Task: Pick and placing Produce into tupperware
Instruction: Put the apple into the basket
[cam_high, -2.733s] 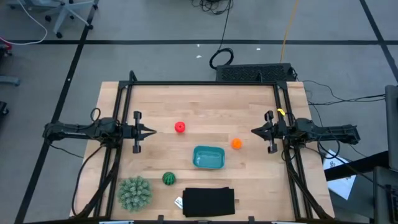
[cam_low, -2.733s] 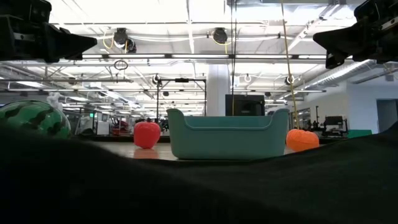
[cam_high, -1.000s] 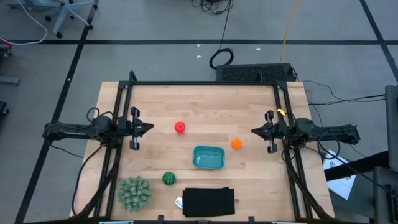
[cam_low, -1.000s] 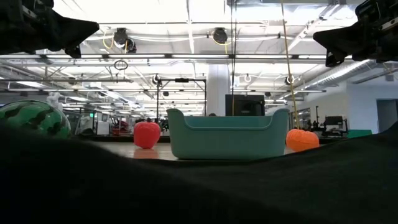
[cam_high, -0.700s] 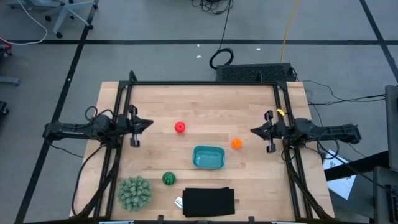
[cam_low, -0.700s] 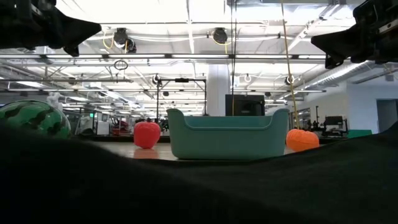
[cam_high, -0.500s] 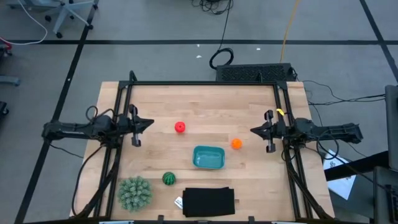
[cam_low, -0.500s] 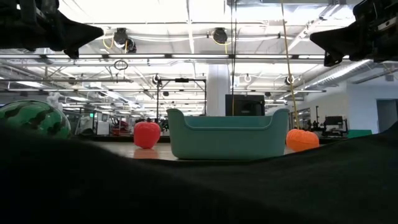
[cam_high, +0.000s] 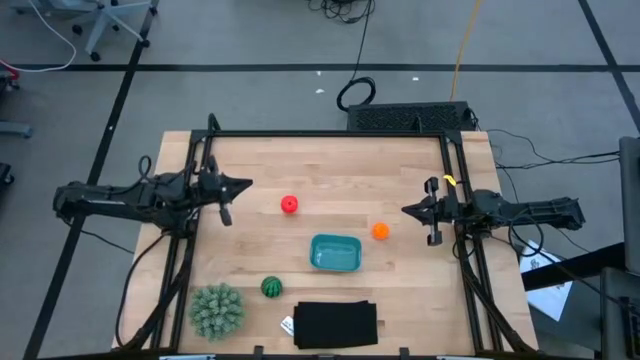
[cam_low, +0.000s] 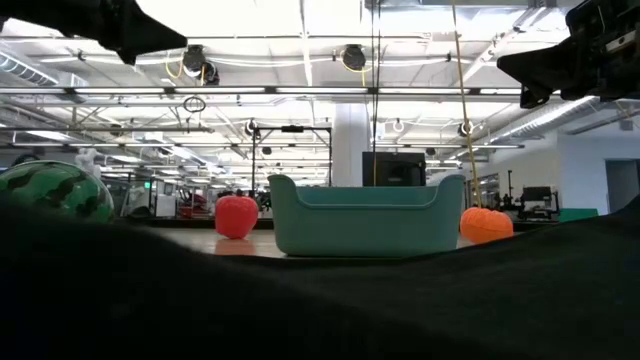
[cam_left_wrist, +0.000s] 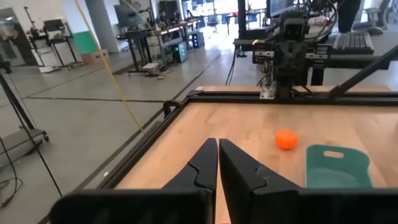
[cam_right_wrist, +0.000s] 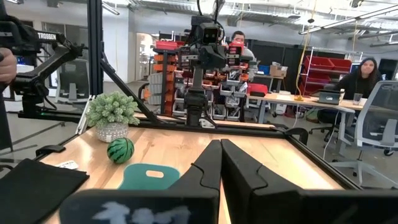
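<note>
A red roundish fruit (cam_high: 289, 204), an orange ball (cam_high: 380, 231) and a dark green striped ball (cam_high: 271, 287) each rest on the wooden table. None is inside the teal tupperware (cam_high: 335, 253), which stands between them. My left gripper (cam_high: 248, 184) hangs shut above the table's left side, left of the red fruit, pointing level toward the table's right. My right gripper (cam_high: 404, 210) hangs shut at the right side, just right of the orange ball. The left wrist view shows the shut left gripper (cam_left_wrist: 218, 143), the right wrist view the shut right gripper (cam_right_wrist: 220, 144).
A pale green bushy plant in a pot sits at the near left corner. A flat black rectangle (cam_high: 336, 325) lies at the near edge, with a small white tag beside it. A black frame (cam_high: 330, 134) runs along the table's far and side edges. People sit beyond the table (cam_right_wrist: 364, 78).
My left gripper has risen well above the table, still shut, with its tip swinging a little toward the far edge. My right arm and all the produce have kept still.
</note>
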